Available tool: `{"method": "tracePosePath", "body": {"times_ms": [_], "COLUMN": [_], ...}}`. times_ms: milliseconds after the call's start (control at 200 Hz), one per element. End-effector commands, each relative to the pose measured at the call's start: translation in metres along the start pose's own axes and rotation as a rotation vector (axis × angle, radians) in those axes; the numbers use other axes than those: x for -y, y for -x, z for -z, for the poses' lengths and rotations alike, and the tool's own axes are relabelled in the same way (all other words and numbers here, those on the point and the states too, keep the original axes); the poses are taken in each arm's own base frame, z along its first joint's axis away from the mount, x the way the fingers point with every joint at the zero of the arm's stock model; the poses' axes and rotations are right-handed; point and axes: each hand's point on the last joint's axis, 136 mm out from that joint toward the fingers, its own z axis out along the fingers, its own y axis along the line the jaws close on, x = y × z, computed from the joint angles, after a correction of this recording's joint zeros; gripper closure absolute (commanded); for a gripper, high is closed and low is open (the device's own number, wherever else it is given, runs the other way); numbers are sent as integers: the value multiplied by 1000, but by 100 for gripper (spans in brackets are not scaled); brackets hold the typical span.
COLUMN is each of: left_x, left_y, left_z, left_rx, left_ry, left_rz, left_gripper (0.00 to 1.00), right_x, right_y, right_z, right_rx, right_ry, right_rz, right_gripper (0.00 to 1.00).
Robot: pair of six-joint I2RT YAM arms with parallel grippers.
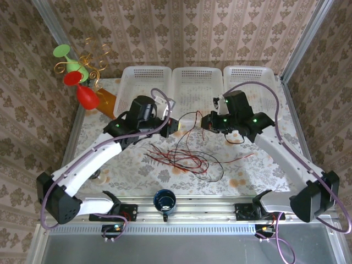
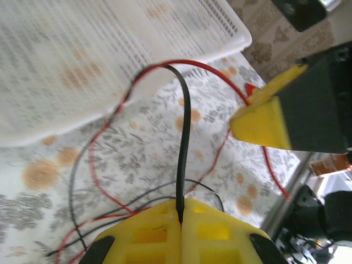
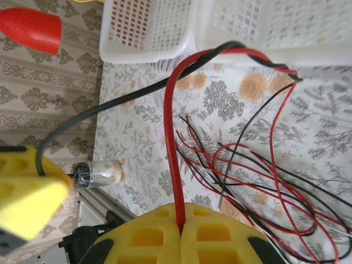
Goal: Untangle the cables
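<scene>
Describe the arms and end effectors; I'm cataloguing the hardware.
The left arm and right arm have white shells, black joints, green lights and a thick purple cable each. The left end effector and right end effector have blocky yellow fingers with square recesses.

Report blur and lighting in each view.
Top external: even light, no glare, thin red and black wires crisp. Left wrist: white plastic basket smeared by blur, floral tablecloth soft. Right wrist: wires in focus, basket mesh pale, washed out.
</scene>
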Motion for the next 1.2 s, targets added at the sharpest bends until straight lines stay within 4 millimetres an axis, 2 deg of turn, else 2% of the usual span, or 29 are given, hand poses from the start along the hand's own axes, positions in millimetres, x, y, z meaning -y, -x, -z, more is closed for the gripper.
{"method": "tracePosePath", "body": {"times_ms": [0,115,250,555,740,1000,1120,1195], "left_x": [-10,-19,-29,-65,-87,-122,-132,-135], "left_y": [29,47,59,63,61,45,37,33], "left_z": [37,68,104,165,197,244,257,255], "left_rx": [111,202,295,390,429,544,559,554], "left_ry": [147,269,400,642,769,934,977,963], "left_rz": [-96,-152,-221,-230,-157,28,79,98], "left_gripper": [100,100,100,100,100,100,100,100], "right_x": [12,20,30,61,75,93,100,104], "right_y": [2,8,14,46,61,75,79,80], "right_z": [27,48,68,131,178,243,270,283], "right_rx": [40,65,89,304,464,672,744,782], "right_ry": [-111,-189,-282,-552,-681,-835,-924,-959], "right_rz": [59,99,148,189,188,131,125,117], "right_gripper": [100,100,100,100,100,100,100,100]}}
